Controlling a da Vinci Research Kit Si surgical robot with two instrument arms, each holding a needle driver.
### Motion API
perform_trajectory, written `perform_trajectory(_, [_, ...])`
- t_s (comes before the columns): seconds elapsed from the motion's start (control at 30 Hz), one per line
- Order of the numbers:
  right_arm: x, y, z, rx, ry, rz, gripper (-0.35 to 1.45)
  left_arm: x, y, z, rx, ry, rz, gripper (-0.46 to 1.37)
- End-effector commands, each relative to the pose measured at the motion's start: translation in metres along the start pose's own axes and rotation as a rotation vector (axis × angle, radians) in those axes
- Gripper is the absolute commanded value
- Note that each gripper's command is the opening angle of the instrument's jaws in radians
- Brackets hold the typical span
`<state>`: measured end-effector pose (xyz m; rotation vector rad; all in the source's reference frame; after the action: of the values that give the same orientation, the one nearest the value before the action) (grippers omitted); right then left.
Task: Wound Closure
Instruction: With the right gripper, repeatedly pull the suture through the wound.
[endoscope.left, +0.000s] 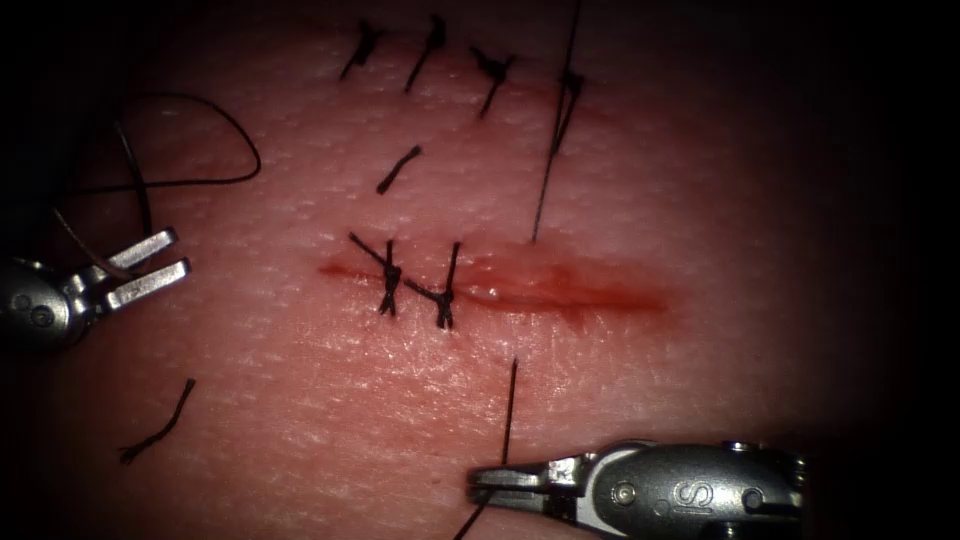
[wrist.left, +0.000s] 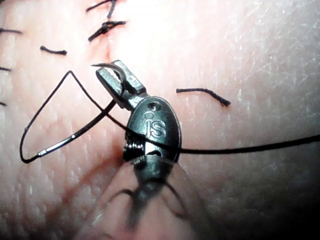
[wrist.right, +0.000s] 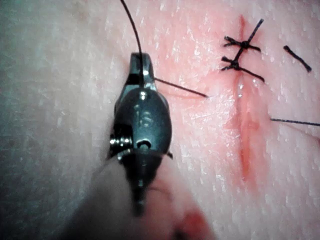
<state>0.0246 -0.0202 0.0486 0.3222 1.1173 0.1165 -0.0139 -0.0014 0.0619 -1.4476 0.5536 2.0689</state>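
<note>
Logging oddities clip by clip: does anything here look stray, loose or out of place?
Two cut ends of thread lie loose on the tissue: one left of the cut, another above it. The left tool holds the needle, clear of the tissue; the right tool is shut on the thread. The right part of the cut lies unstitched.

I read one marking: the letters "iS" stamped on the wrist housing just behind the jaws of the right tool (endoscope.left: 510, 483). I read the same "iS" stamp behind the jaws of the left tool (wrist.left: 116, 78). I find no other legible text.
</note>
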Motion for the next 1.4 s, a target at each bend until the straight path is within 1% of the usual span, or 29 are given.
perform_trajectory(0.03, [0.0002,-0.0004,0.0,0.005,-0.001,-0.003,-0.35,0.0,0.0,0.0,-0.01,0.001,0.0,-0.35])
perform_trajectory(0.23, [0.0013,-0.0028,-0.0002,0.027,0.003,-0.008,-0.35,0.0,0.0,0.0001,-0.01,0.0,0.0,-0.35])
perform_trajectory(0.3, [0.0015,-0.0032,-0.0002,0.03,0.004,-0.009,-0.35,0.0,0.0,0.0001,-0.01,0.0,0.0,-0.35])
perform_trajectory(0.53, [0.0024,-0.0057,0.0003,0.054,-0.002,-0.003,-0.35,0.0001,0.0,0.0,-0.01,0.0,0.0,-0.35])
perform_trajectory(0.73, [0.0036,-0.0078,0.0005,0.067,0.002,0.003,-0.35,0.0001,0.0,0.0,-0.01,0.0,0.0,-0.35])
perform_trajectory(0.77, [0.0037,-0.0082,0.0006,0.073,0.001,0.002,-0.35,0.0001,0.0,0.0,-0.01,0.0,0.0,-0.35])
perform_trajectory(0.83, [0.0041,-0.0089,0.0009,0.086,-0.023,0.0,-0.35,0.0001,0.0,0.0,-0.01,0.0,0.0,-0.35])
perform_trajectory(1.03, [0.0046,-0.0097,0.001,0.097,-0.027,0.021,-0.35,0.0001,0.0,0.0,-0.01,0.0,0.0,-0.35])
perform_trajectory(1.1, [0.0047,-0.0095,0.0012,0.109,-0.024,0.052,-0.35,0.0001,0.0,0.0,-0.01,0.0,0.0,-0.35])
perform_trajectory(1.13, [0.0046,-0.0091,0.0013,0.136,-0.017,0.052,-0.35,0.0001,0.0,0.0,-0.01,0.0,0.0,-0.35])
perform_trajectory(1.17, [0.0046,-0.0089,0.0013,0.143,-0.015,0.051,-0.35,0.0001,0.0,0.0,-0.01,0.0,0.0,-0.35])
perform_trajectory(1.23, [0.0044,-0.0082,0.0011,0.117,0.0,0.05,0.66,0.0001,0.0,0.0,-0.01,0.0,0.0,-0.35])
perform_trajectory(1.27, [0.0043,-0.0077,0.0008,0.078,0.009,0.052,1.1,0.0001,0.0,0.0,-0.01,0.0,0.0,-0.35])
perform_trajectory(1.3, [0.0042,-0.0075,0.0006,0.058,0.014,0.054,1.2,0.0001,0.0,0.0,-0.01,0.0,0.0,-0.35])
perform_trajectory(1.33, [0.004,-0.0069,-0.0001,0.017,0.016,0.06,1.34,0.0001,0.0,-0.0001,-0.01,0.0,0.0,-0.35])
perform_trajectory(1.4, [0.0039,-0.0064,-0.0011,-0.005,0.017,0.068,1.37,0.0001,0.0,-0.0001,-0.011,0.0,0.0,-0.35])
